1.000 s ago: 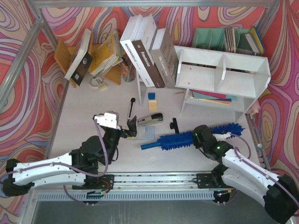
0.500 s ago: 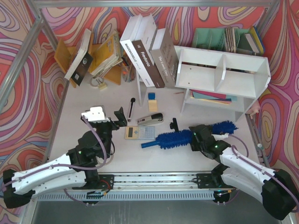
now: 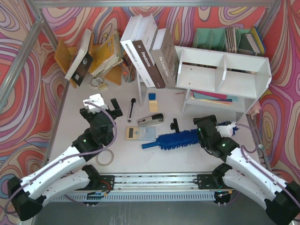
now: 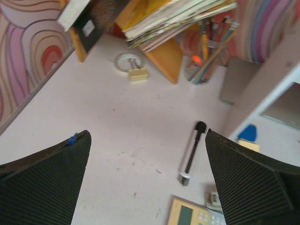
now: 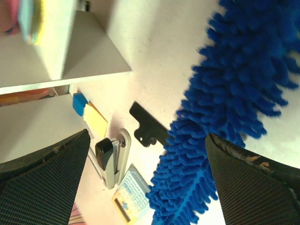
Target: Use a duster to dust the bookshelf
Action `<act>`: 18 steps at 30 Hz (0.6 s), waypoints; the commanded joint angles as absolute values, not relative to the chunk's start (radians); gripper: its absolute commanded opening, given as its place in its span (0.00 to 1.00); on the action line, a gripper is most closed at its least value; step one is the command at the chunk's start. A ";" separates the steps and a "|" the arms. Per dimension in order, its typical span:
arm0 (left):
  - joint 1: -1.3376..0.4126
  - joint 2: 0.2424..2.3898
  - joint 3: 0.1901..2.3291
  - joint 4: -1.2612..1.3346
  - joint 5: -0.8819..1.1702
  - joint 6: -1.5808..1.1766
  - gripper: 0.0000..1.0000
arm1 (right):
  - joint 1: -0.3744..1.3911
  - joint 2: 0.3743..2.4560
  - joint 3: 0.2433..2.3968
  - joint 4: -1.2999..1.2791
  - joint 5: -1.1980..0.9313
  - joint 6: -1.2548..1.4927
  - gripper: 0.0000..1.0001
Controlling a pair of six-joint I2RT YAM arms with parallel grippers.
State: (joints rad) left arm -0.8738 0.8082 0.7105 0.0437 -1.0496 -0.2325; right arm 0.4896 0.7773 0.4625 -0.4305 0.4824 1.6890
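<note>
Though raised on legs, stands well back at the far right of the surface (image 3: 159,159): bookshelf (image 3: 224,70), white, with two compartments split by a centre divider. Just beside its left end, leaning: a row of thick books (image 3: 150,54).

Lies flat on the surface in front of the bookshelf, apart from it: duster (image 3: 178,139), bright blue, handle end to the left, fluffy head running right beneath the right claw (image 5: 147,180). Hangs just over that head with jaws spread wide, one finger to each side of the bristles, gripping nothing (whether either pad brushes the fluff cannot be told from the wrist view).

Hovers over bare surface on the left, likewise spread wide and holding nothing: left claw (image 4: 147,180).

Between the two arms, resting on the surface: a calculator (image 3: 139,133) near the duster's handle end, a stapler (image 3: 151,120) just behind it, a black pen (image 4: 192,147) a little farther left, and, smallest, a binder clip (image 4: 137,74) well back on the left.
</note>
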 commanded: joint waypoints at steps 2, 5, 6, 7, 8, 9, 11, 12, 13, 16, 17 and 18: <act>-0.751 0.879 0.723 -0.016 -1.044 -0.335 0.98 | 0.482 0.812 0.583 -0.411 0.682 1.199 0.99; -0.704 0.942 0.703 0.046 -1.082 -0.295 0.98 | 0.482 0.830 0.607 -0.322 0.730 0.960 0.99; -0.696 0.964 0.685 0.098 -1.096 -0.267 0.98 | 0.483 0.832 0.600 -0.252 0.731 0.850 0.99; -0.690 0.986 0.656 0.167 -1.105 -0.223 0.98 | 0.482 0.835 0.590 -0.176 0.727 0.739 0.99; -0.685 1.006 0.633 0.238 -1.108 -0.167 0.98 | 0.483 0.842 0.582 -0.101 0.722 0.639 0.99; -0.678 1.027 0.609 0.315 -1.104 -0.116 0.98 | 0.482 0.857 0.580 -0.061 0.724 0.559 0.99; -0.652 1.064 0.561 0.441 -1.063 -0.024 0.98 | 0.479 0.885 0.572 0.017 0.721 0.424 0.99; -0.637 1.078 0.538 0.491 -1.040 0.008 0.99 | 0.475 0.898 0.563 0.063 0.709 0.359 0.99; -0.620 1.087 0.510 0.546 -1.021 0.031 0.99 | 0.468 0.908 0.552 0.115 0.683 0.326 0.99; -0.556 1.100 0.450 0.589 -0.990 0.032 0.98 | 0.413 0.940 0.510 0.215 0.600 0.269 0.99; -0.530 1.099 0.442 0.578 -0.968 0.020 0.98 | 0.394 0.958 0.503 0.227 0.579 0.265 0.99; -0.506 1.101 0.433 0.576 -0.950 0.006 0.98 | 0.375 0.975 0.496 0.241 0.566 0.262 0.99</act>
